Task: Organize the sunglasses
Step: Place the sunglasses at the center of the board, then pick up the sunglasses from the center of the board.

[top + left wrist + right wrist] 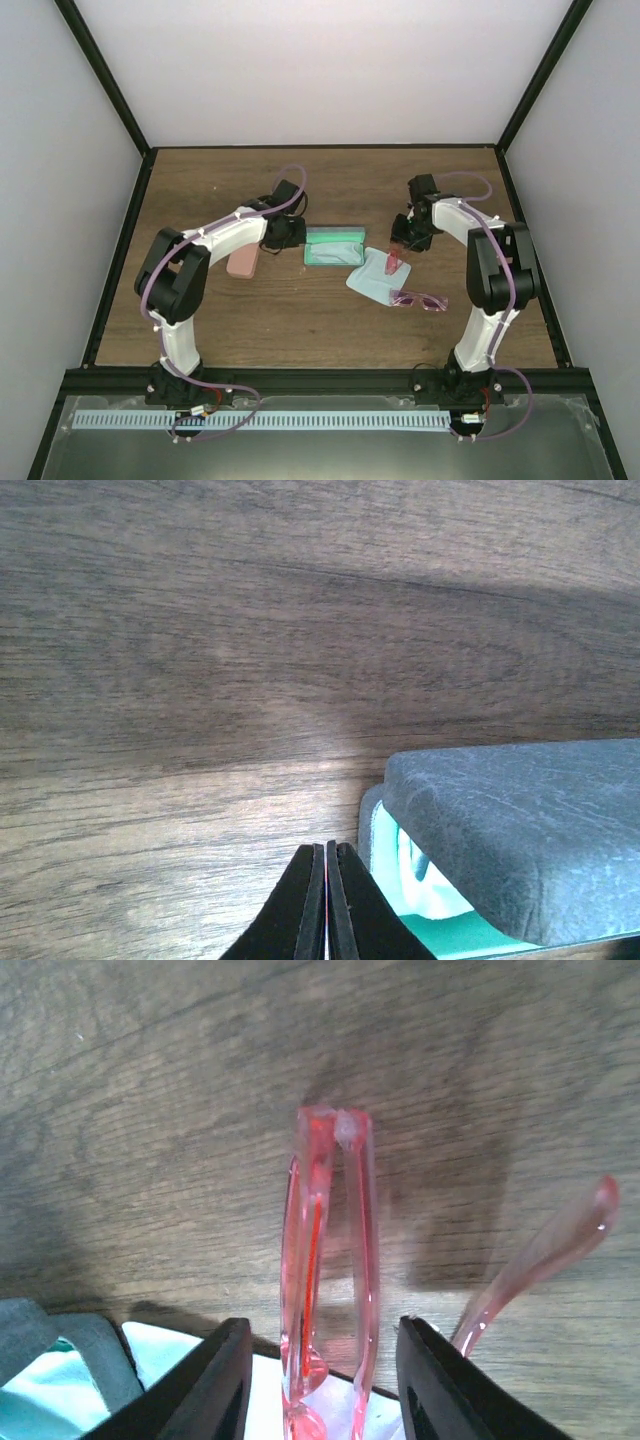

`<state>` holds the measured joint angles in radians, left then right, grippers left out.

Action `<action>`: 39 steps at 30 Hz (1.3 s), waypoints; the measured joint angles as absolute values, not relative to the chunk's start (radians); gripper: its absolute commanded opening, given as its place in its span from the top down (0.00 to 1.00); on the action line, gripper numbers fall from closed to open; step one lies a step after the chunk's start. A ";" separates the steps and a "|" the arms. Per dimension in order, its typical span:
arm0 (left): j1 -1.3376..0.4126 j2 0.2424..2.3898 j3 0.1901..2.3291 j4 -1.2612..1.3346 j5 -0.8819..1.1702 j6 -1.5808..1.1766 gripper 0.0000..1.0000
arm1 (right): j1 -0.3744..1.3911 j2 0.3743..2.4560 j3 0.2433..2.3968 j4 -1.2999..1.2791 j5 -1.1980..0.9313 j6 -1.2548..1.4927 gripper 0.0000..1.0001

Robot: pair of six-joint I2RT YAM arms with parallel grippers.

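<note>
Black fingers (pixel 215 1385) of the right gripper (pixel 325 1325) stand apart on either side of the red sunglasses (pixel 312 1240), with a gap showing at each pad. The pair looks released rather than pinched. It sits folded and on edge, its lower end on or just over the pale cloth (pixel 368 278), with one arm splayed out to the right. That suggests it is being set down on the cloth for wiping or wrapping. Whether it rests fully there I cannot tell. The left gripper (pixel 326 900) has its fingers pressed tight together on nothing, just beside the open blue-grey case (pixel 510 830). From there it could probably steady the case or prop the lid. Something pale lies inside on the teal lining, and it is unclear what. The pinkish-purple pair (pixel 420 299) lies flat on the table (pixel 300 330) near the cloth's near corner, touched by neither arm. A closed pink case (pixel 243 262) lies on the near side of the left forearm. The splayed arm of the red pair and the half-raised lid look the likeliest snags for packing.
</note>
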<state>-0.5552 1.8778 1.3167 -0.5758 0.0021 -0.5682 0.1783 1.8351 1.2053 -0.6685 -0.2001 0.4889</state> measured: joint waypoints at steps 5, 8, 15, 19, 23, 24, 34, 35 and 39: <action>-0.555 1.878 1.317 -0.583 0.004 -0.563 0.96 | 0.178 1.809 1.221 -0.666 -0.167 0.493 0.37; -0.555 1.878 1.317 -0.583 0.009 -0.559 0.96 | 0.178 1.768 1.233 -0.670 -0.142 0.491 0.33; -0.555 1.878 1.319 -0.581 0.035 -0.551 0.96 | 0.178 1.701 1.217 -0.696 -0.099 0.517 0.15; -0.555 1.878 1.335 -0.581 0.043 -0.545 0.96 | 0.178 1.686 1.140 -0.698 -0.105 0.541 0.15; -0.555 1.878 1.346 -0.580 0.049 -0.538 0.96 | 0.178 1.691 1.110 -0.702 -0.128 0.549 0.16; -0.555 1.878 1.346 -0.580 0.050 -0.537 0.96 | 0.178 1.694 1.111 -0.697 -0.133 0.551 0.17; -0.543 1.878 1.346 -0.589 0.054 -0.520 0.96 | 0.178 1.794 1.121 -0.665 -0.170 0.548 0.25; -0.543 1.878 1.346 -0.590 0.054 -0.519 0.96 | 0.178 1.797 1.126 -0.661 -0.173 0.547 0.28; -0.540 1.878 1.346 -0.594 0.054 -0.519 0.96 | 0.178 1.810 1.137 -0.650 -0.180 0.542 0.44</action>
<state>-0.5400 1.8782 1.3464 -0.5938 0.0540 -0.5190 0.1783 1.8103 1.1366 -0.6498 -0.1802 0.5415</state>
